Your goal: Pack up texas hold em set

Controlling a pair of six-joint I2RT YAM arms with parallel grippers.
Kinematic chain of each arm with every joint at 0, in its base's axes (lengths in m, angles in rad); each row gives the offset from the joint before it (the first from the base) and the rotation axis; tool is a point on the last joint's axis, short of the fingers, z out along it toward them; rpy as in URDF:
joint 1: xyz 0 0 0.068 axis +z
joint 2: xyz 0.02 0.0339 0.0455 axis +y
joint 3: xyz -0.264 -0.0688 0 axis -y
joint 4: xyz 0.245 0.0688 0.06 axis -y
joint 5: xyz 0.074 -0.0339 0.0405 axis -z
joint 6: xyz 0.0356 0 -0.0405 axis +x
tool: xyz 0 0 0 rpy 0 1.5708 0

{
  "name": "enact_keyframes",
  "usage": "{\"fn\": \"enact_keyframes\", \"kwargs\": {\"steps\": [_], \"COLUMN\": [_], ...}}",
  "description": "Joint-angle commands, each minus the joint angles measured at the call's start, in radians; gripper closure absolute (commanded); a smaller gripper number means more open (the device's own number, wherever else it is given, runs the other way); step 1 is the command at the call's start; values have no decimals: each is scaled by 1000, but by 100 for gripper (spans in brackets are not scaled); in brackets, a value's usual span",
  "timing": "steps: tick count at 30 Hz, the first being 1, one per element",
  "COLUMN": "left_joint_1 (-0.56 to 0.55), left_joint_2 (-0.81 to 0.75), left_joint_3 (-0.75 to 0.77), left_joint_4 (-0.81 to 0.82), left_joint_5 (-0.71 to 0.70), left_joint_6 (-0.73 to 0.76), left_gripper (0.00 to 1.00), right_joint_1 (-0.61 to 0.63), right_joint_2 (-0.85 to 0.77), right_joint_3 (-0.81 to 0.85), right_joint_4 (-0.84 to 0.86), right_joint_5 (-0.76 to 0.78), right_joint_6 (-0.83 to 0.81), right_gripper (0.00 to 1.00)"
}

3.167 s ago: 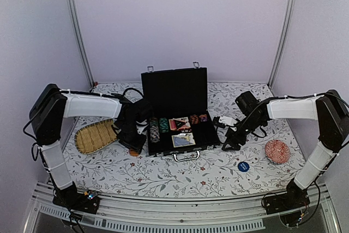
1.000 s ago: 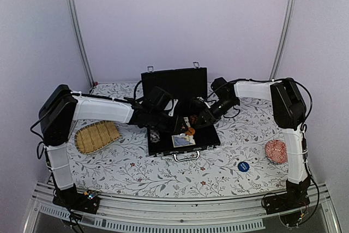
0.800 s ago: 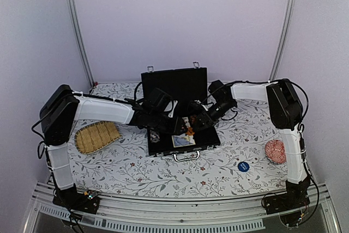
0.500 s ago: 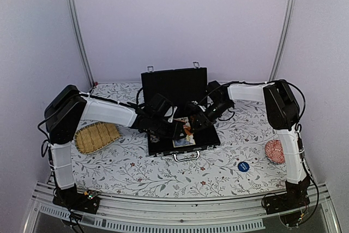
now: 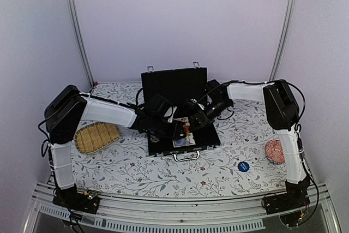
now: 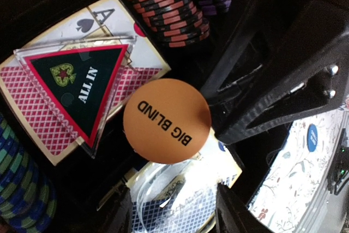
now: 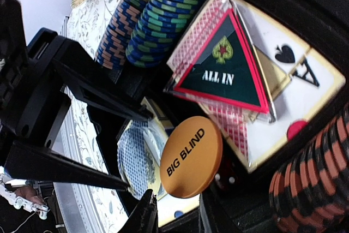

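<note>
The black case [image 5: 174,83] lies open mid-table with its lid upright. It holds chip stacks [image 6: 169,9], a red-backed card deck [image 6: 52,110] under a clear ALL IN triangle [image 6: 79,88], and a blue-backed deck [image 6: 188,203]. Both arms reach into it. My right gripper [image 7: 175,211] pinches the rim of an orange BIG BLIND disc [image 7: 191,156], which hangs tilted over the decks [image 6: 166,120]. My left gripper [image 6: 174,211] stands open above the blue deck with a clear round disc between its fingers. A red die [image 7: 224,179] peeks out under the disc.
A woven straw tray [image 5: 97,136] lies left of the case and a red patterned bowl [image 5: 275,151] at the right. A small blue disc [image 5: 244,166] sits on the floral cloth in front of the bowl. The case's silver handle [image 5: 186,156] faces the arms.
Both arms came from beside the case to over its tray. In the last few seconds the left gripper slid right, and the right gripper's jaws narrowed.
</note>
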Motion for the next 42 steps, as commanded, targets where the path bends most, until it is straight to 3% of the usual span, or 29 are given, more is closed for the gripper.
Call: {"fn": "enact_keyframes", "kwargs": {"steps": [1, 11, 23, 42], "left_joint_1": [13, 14, 22, 20], "left_joint_2": [33, 47, 15, -398], "left_joint_3": [-24, -28, -56, -301], "left_joint_4": [4, 14, 25, 50], "left_joint_5": [10, 13, -4, -174], "left_joint_6": [-7, -3, 6, 28], "left_gripper": [48, 48, 48, 49], "right_joint_1": [10, 14, 15, -10], "right_joint_2": [70, 116, 98, -41], "right_joint_3": [52, 101, 118, 97], "right_joint_4": [6, 25, 40, 59], "right_joint_5": [-40, -26, -59, -58], "right_joint_6": [5, 51, 54, 37], "right_gripper": [72, 72, 95, 97]}}
